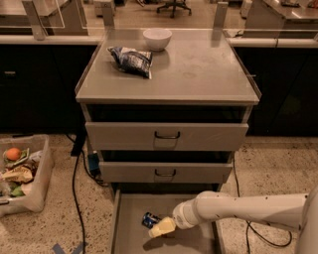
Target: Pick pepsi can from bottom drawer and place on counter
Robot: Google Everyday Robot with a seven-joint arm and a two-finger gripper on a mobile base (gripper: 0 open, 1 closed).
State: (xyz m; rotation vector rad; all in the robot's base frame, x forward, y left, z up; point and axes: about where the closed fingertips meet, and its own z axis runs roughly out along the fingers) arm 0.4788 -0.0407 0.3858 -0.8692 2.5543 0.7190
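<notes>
Drawers, three: upper drawer (166, 136), middle drawer (165, 172), and bottom drawer (130, 218), which is pulled out. Can (149, 219): one, in the bottom drawer. On the bench (198, 74): one bag (130, 59), one bowl (157, 38). Arm (248, 211): one, with one claw (161, 228), low in the bottom drawer just beside the can. Floor, left: one bin (37, 183). Chair (174, 6): one, far back.

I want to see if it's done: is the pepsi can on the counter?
No, the pepsi can lies in the open bottom drawer, with the gripper right beside it, not on the counter.
</notes>
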